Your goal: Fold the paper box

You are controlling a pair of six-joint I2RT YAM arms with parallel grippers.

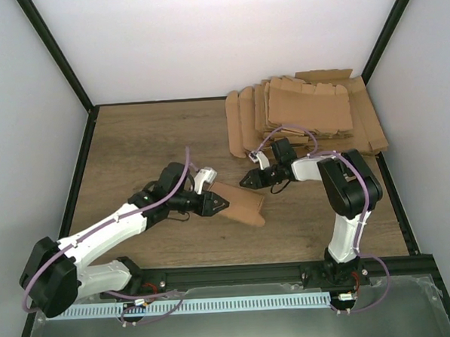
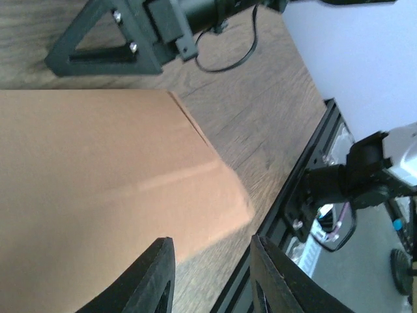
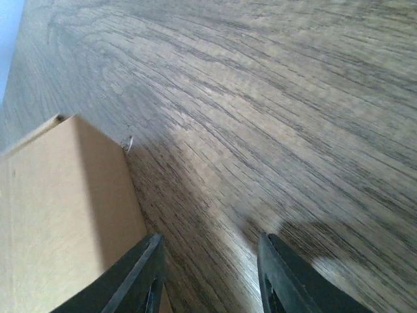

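Right tool fingers spread over wooden table; paper box corner lower left, beside one finger.

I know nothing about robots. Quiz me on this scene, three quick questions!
1. Which arm's gripper reaches the paper box from the left?
2. True or false: the right gripper is clamped on the box.
3. The pile of flat blanks lies: A) far right, B) near left, C) under the box.
Key: 1. the left gripper; 2. false, its jaws are open over bare table; 3. A.
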